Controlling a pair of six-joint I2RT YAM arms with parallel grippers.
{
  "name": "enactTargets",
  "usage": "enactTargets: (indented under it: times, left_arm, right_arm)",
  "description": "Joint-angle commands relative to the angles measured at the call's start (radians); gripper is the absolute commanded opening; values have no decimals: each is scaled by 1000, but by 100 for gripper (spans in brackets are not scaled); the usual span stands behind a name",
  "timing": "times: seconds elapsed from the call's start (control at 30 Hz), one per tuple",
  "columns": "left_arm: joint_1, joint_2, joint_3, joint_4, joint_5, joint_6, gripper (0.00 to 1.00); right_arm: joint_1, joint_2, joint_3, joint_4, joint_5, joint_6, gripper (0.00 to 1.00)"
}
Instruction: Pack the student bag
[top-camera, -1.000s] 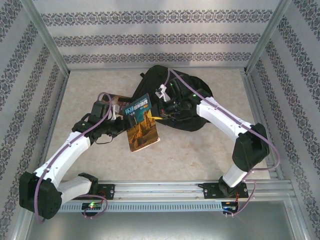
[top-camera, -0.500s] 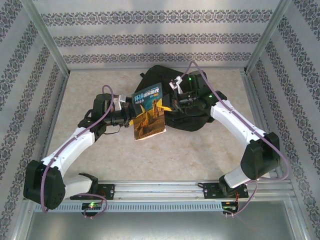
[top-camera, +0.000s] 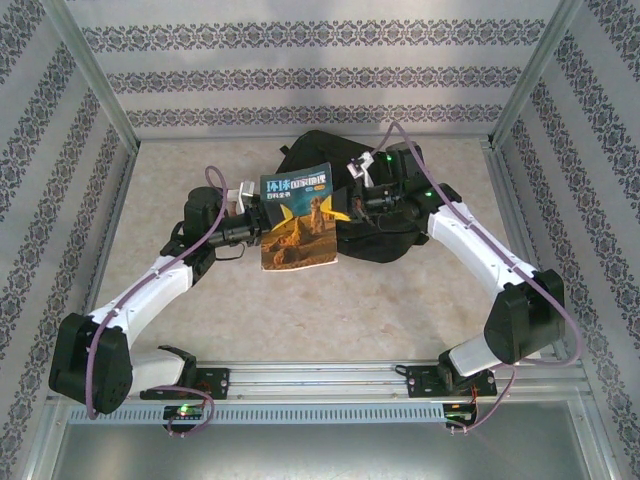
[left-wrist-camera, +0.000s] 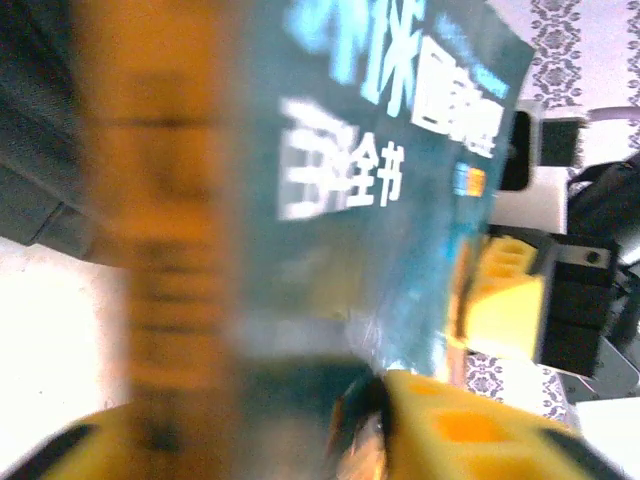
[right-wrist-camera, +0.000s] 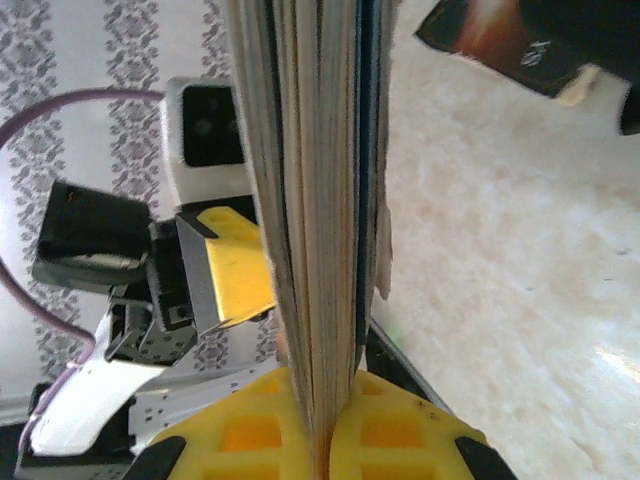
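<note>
Student bag (top-camera: 372, 243): black, soft fabric, lying on the table (top-camera: 400, 300) directly under and behind the right claw (top-camera: 352, 203).

Book (top-camera: 298, 218): blue and orange cover with white lettering, turned toward the top camera. It spans the gap between the two claws and overlaps the bag's left side.

Right claw: closed tight on the book's page edge, yellow pads (right-wrist-camera: 390, 425) pinching it.

Left claw (top-camera: 252, 222): at the book's opposite edge, facing the right claw, with a finger either side of the book. Whether it presses the book cannot be told.

Table: pale marbled surface below both claws.
</note>
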Motion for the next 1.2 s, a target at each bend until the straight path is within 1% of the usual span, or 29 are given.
enactTargets:
  times: [0.0,0.03,0.1,0.17,0.3,0.33,0.4,0.47,0.57,0.6,0.7,0.77,0.87,0.93,1.0,1.17]
  left_arm:
    - [-25,2,-3,173,49,-45,9]
    - [-27,2,-2,173,52,-43,5]
    - [-28,3,-5,173,54,-42,1]
    - [-27,2,-5,172,51,-42,0]
    - [-34,2,-7,171,43,-39,0]
    - [-34,1,-7,173,36,-41,0]
    - [-35,-5,-3,189,8,-45,0]
    - [-34,-28,5,187,-67,-44,0]
    - [-35,-69,30,180,-217,-32,0]
    - [-35,-81,40,171,-267,-28,0]
    - [-35,-103,59,173,-418,-40,0]
    - [-34,-109,62,195,-511,-70,0]
    - [-36,-103,68,231,-616,-112,0]
    - [-36,-90,86,240,-653,-122,0]
    - [-37,-76,108,245,-674,-132,0]
    - [-46,-37,141,278,-734,-179,0]
  right_arm:
    - [-17,2,29,-88,48,-98,0]
    - [-16,6,39,-106,61,-112,0]
    - [-17,18,77,-173,105,-160,0]
    - [-18,33,110,-226,138,-196,0]
    - [-13,44,137,-227,143,-198,0]
    - [-11,47,144,-231,154,-197,7]
    - [-4,48,156,-245,189,-202,29]
    - [-6,26,133,-218,240,-166,44]
    - [-14,-44,49,-100,323,-40,62]
    - [-13,-69,24,-63,353,0,66]
    - [-10,-155,-103,140,405,190,72]
    - [-1,-212,-214,326,453,348,78]
    - [23,-244,-350,609,485,567,82]
    - [59,-240,-374,703,509,624,83]
    - [107,-251,-377,754,565,625,84]
    - [214,-248,-412,930,759,648,87]
